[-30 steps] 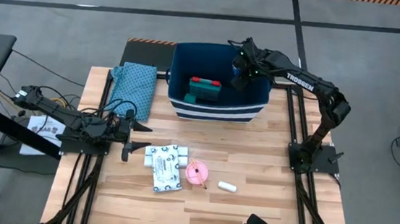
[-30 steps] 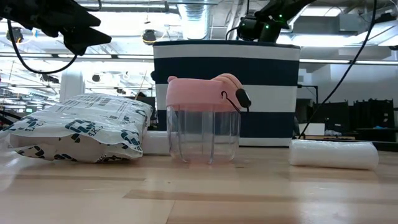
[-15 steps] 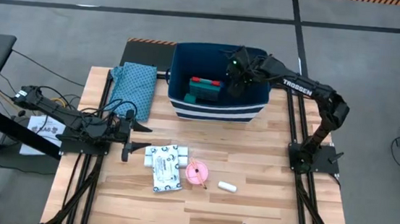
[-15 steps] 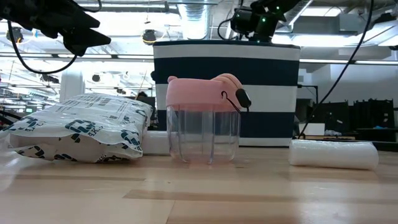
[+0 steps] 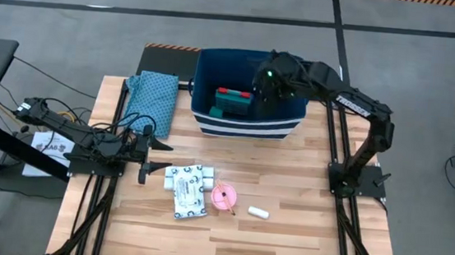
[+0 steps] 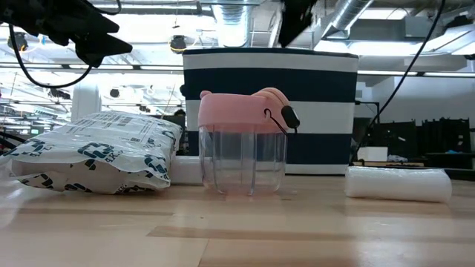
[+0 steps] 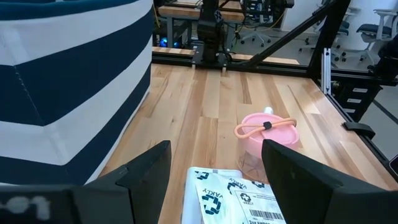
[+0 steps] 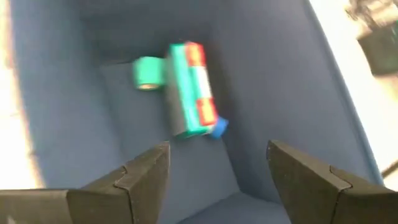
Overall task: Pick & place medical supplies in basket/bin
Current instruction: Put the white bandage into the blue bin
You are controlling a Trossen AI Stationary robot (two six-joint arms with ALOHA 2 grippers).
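The dark navy bin (image 5: 244,121) with white stripes stands at the table's far middle. Inside it lie a teal-and-red box (image 8: 189,87), a teal roll (image 8: 147,71) and a small blue roll (image 8: 217,129). My right gripper (image 5: 260,93) hangs open above the bin's inside, holding nothing. A white packet (image 5: 186,192), a pink-lidded clear container (image 5: 224,196) and a white roll (image 5: 258,213) lie on the table in front of the bin. My left gripper (image 5: 156,154) waits open, clear of the table, left of the packet.
A teal patterned folded cloth (image 5: 152,96) lies on the table left of the bin. Bare wood spreads along the near edge and to the right of the white roll. In the low view the bin's wall (image 6: 271,104) rises behind the pink container (image 6: 243,144).
My right gripper has risen from low inside the bin's far right corner and swung a little toward the table's left, now standing higher over the bin's middle. The supplies on the table and my left gripper have kept still.
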